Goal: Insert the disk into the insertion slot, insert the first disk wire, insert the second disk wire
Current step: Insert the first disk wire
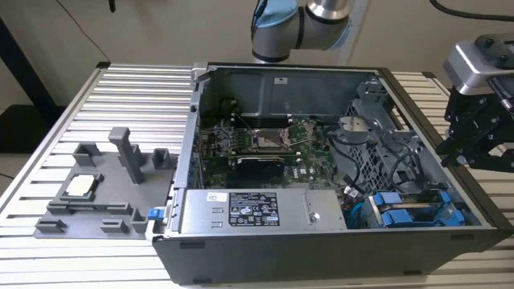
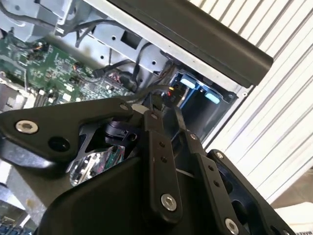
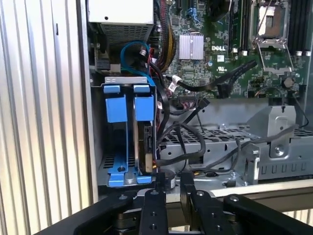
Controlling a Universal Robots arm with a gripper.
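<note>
The disk (image 3: 145,147) stands edge-on inside the insertion slot (image 3: 117,80) of the grey drive cage, with its blue bracket (image 3: 144,105) at the opening. In the exterior view the blue bracket (image 1: 399,215) shows in the case's near corner on the exterior view's right. Black wires (image 3: 182,131) hang loose beside the disk. My gripper (image 1: 459,158) hovers just outside the case wall (image 1: 470,189), above that corner. Its fingers (image 3: 154,200) stand close together with nothing seen between them; in both wrist views the gripper (image 3: 171,183) (image 2: 168,115) looks down toward the cage.
The grey power-supply box (image 1: 261,211) lies along the case's front. The motherboard (image 1: 265,141) fills the case floor, and a blue cable (image 3: 132,49) loops above the cage. On the ribbed table at the exterior view's left stands a grey fixture (image 1: 105,192).
</note>
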